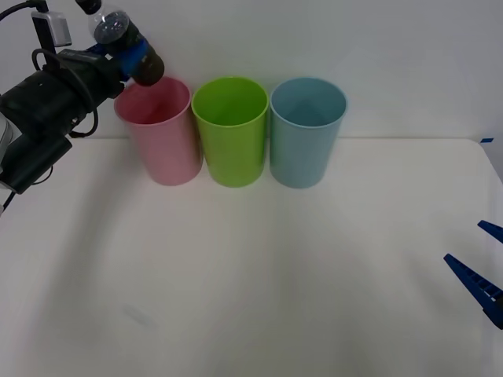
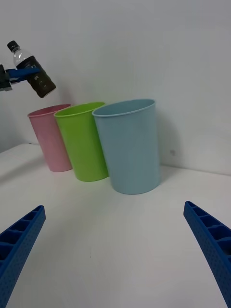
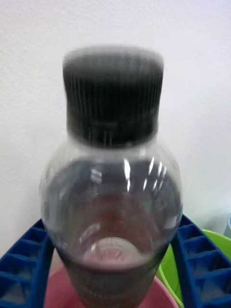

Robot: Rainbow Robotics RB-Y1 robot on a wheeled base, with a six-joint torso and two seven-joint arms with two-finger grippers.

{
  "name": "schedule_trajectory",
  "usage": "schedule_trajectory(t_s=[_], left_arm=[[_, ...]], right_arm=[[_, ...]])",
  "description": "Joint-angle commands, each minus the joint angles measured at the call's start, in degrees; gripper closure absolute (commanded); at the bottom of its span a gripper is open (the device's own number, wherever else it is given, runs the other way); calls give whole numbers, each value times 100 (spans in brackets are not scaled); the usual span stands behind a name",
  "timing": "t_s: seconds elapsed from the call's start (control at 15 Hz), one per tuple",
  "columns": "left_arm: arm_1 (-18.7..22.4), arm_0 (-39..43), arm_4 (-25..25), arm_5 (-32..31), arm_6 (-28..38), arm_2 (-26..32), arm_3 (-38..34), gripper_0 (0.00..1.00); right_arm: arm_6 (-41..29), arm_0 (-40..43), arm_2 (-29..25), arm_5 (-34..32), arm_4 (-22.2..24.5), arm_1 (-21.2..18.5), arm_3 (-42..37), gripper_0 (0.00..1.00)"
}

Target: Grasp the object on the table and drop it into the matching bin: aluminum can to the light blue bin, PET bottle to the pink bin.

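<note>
Three cups, pink bin point(image 1: 161, 132), lime green cup point(image 1: 231, 129), light blue bin point(image 1: 306, 130), block the upper centre; the lower bench point(image 1: 259, 298) is open.

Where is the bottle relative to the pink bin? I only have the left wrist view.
Observer: The left gripper holds the bottle tilted in the air, its base above the pink bin.
Operator: What stands beside that bin?
Observer: A green cup, then the blue bin, in one row.
Operator: And the right arm?
Observer: The right gripper is open, well above the table at its right edge, far from the bins.
</note>
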Motion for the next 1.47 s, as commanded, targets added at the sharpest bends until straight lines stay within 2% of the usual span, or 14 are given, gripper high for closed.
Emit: schedule_trajectory(t_s=[0.07,0.4,0.67,1.2,1.47], left_arm=[[3,0,36,-2,16,0,-7,0],[38,141,396,-213,-72,9,-25,0],[214,668,801,-327,-133,150,-473,0],[267,2628,1354,-767,-230,1081,-2090,0],[267,3569,1548,-1417,-353,1696,-2503,0]], right_arm=[[0,0,0,0,0,0,0,0],[0,0,0,0,0,0,0,0],[0,0,0,0,0,0,0,0],[0,0,0,0,0,0,0,0],[0,0,0,0,0,0,0,0]])
